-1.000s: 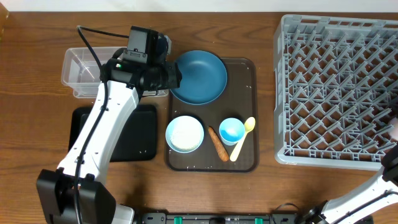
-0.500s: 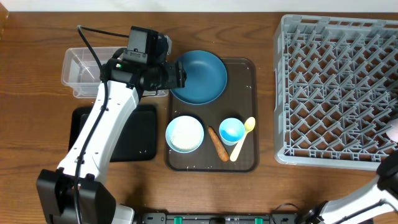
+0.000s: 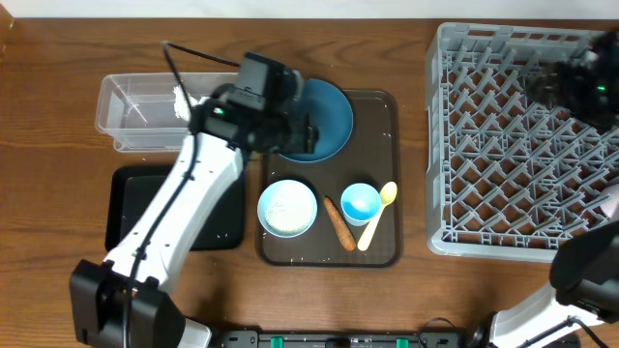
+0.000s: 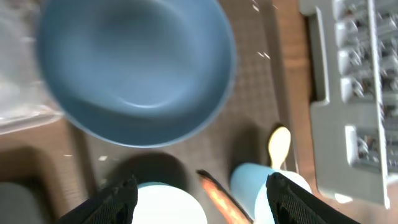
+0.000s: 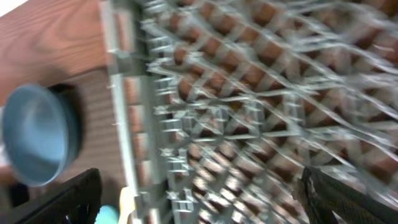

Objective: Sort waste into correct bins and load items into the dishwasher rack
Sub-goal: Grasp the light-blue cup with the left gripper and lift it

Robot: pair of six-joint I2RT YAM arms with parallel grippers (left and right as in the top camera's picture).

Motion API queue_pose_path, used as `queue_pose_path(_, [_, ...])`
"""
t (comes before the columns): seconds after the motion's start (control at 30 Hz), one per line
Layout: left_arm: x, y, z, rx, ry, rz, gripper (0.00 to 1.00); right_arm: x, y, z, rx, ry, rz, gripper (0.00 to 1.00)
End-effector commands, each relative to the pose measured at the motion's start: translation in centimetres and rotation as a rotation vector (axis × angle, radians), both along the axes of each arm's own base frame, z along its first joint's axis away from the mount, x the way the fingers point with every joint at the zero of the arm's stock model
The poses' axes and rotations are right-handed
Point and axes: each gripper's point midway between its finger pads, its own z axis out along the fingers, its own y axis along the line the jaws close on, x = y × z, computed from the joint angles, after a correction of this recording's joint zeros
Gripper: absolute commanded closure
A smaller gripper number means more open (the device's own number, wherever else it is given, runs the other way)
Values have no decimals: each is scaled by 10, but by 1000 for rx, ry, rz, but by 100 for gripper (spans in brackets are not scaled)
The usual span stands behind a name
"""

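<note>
Compared with one second ago, the left gripper (image 3: 302,130) has gone to the right and now hangs over the left part of the large dark-blue bowl (image 3: 331,108), at the upper middle of the overhead frame. The right gripper (image 3: 573,85), not visible before, has come in at the upper right, blurred, above the grey dishwasher rack (image 3: 503,164).

In the left wrist view the two fingers (image 4: 118,200) stand well apart at the bottom edge with nothing between them. Below them are the blue bowl, the white bowl (image 3: 287,208), the orange carrot-like stick (image 3: 338,224), the light-blue cup (image 3: 361,203) and the pale yellow spoon (image 3: 377,215). All of these lie on the brown serving tray (image 3: 389,246) in the middle of the frame; the spoon touches the cup on its right side.

The right wrist view is blurred, but its fingers (image 5: 65,200) are wide apart and hold nothing.

The clear plastic tub (image 3: 126,106) is at the upper left, and the black tray (image 3: 221,224) is just below it.
</note>
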Motion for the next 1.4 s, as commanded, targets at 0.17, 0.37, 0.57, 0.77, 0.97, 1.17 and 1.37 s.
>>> queue_pose_path(0.17, [-43, -48, -49, 79, 141, -158, 31, -2, 70, -40, -13, 93, 180, 1])
queue_pose_path(0.37, [-69, -67, -84, 143, 244, -235, 31, -6, 89, -60, -31, 127, 226, 1])
queue_pose_path(0.57, [-80, -75, -110, 184, 305, -268, 44, -7, 89, -63, -29, 135, 227, 1])
queue_pose_path(0.77, [-82, -74, -120, 200, 331, -268, 68, -8, 89, -63, -29, 135, 227, 1])
queue_pose_path(0.97, [-74, -68, -121, 237, 300, -249, 94, -8, 89, -63, -29, 135, 226, 1])
queue_pose_path(1.17, [-36, -61, -90, 193, 198, -178, 94, -8, 89, -64, -28, 139, 226, 1])
queue_pose_path(1.37, [18, -38, -3, 47, -3, -54, 94, -3, 87, -62, -34, 116, 223, 1])
